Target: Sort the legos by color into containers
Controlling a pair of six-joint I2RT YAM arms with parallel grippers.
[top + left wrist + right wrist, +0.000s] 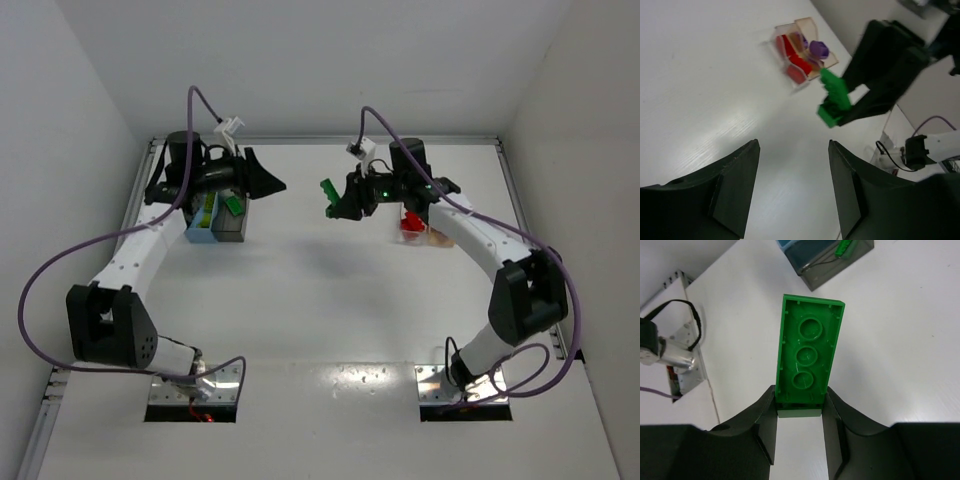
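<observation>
My right gripper [338, 203] [800, 399] is shut on a green lego brick [810, 352] [327, 189] and holds it above the table's middle back. The brick also shows in the left wrist view [835, 97]. My left gripper [262, 183] [794, 144] is open and empty, just right of the light blue bin [199, 230] and the dark grey bin [234, 228]. The dark grey bin [840, 262] holds a green lego [235, 203] [844, 247]. The clear bin [411, 227] [790, 62] holds red legos. The tan bin [438, 238] [812, 35] holds a purple lego [818, 48].
White walls close the table on the left, back and right. The right arm's forearm reaches over the clear and tan bins. Purple cables loop from both arms. Both arm bases [195, 385] sit at the near edge.
</observation>
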